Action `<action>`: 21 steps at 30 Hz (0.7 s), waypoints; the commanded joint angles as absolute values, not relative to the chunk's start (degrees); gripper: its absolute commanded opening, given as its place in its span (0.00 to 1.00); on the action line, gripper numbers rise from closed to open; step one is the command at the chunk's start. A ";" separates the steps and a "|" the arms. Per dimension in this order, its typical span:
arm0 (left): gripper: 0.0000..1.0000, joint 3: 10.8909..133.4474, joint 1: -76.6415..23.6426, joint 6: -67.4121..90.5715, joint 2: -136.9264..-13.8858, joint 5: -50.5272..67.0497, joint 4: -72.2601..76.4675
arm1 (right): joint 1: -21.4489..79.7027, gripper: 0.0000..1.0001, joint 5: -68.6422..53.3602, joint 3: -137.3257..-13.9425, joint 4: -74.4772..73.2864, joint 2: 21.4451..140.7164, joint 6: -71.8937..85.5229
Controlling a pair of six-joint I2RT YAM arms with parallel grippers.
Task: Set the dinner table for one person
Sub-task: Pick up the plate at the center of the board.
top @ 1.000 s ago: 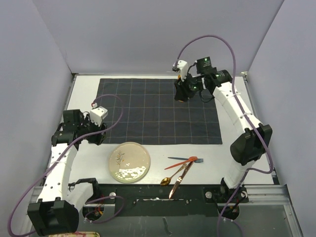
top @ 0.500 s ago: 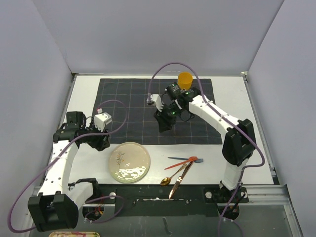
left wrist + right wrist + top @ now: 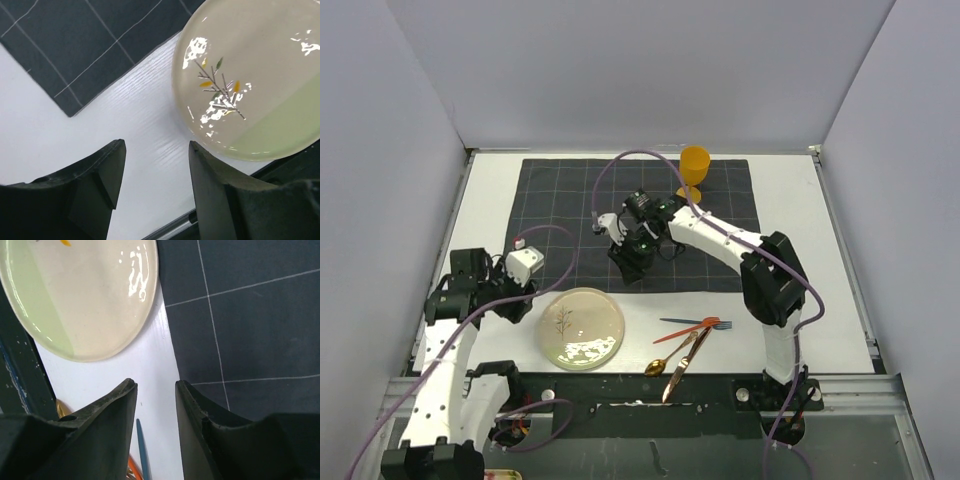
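The white dinner table carries a dark grey gridded cloth. An orange goblet stands upright at the cloth's far edge. A cream plate with a twig pattern lies on the table just in front of the cloth. My left gripper hovers left of the plate, open and empty. My right gripper hangs over the cloth's near edge beside the plate, open with nothing between its fingers.
Right of the plate lies a bunch of cutlery: a blue-handled piece, an orange one, a gold spoon and a copper knife. A black metal rail runs along the near edge. Grey walls close in three sides.
The right arm swung from the cloth's far right corner to its near edge by the plate, leaving the goblet standing. The left gripper shifted nearer, toward the plate.
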State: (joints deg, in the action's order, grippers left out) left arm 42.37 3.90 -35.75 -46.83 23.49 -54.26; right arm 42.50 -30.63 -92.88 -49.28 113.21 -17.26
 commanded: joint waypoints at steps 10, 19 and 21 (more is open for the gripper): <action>0.53 43.89 4.22 -30.90 -31.11 4.94 -54.13 | 46.51 0.38 -28.72 -98.31 -47.47 118.64 -14.12; 0.53 47.15 6.32 -28.81 -25.05 1.50 -56.72 | 48.08 0.38 -29.27 -100.15 -47.61 122.15 -13.97; 0.53 47.94 6.33 -28.80 -24.04 4.53 -58.76 | 48.31 0.38 -29.58 -100.64 -47.68 122.98 -13.81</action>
State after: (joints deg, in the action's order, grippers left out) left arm 44.07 5.85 -30.17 -25.98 3.01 -57.12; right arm 47.64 -28.14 -97.76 -48.29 122.26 -14.46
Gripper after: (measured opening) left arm 0.528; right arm 0.378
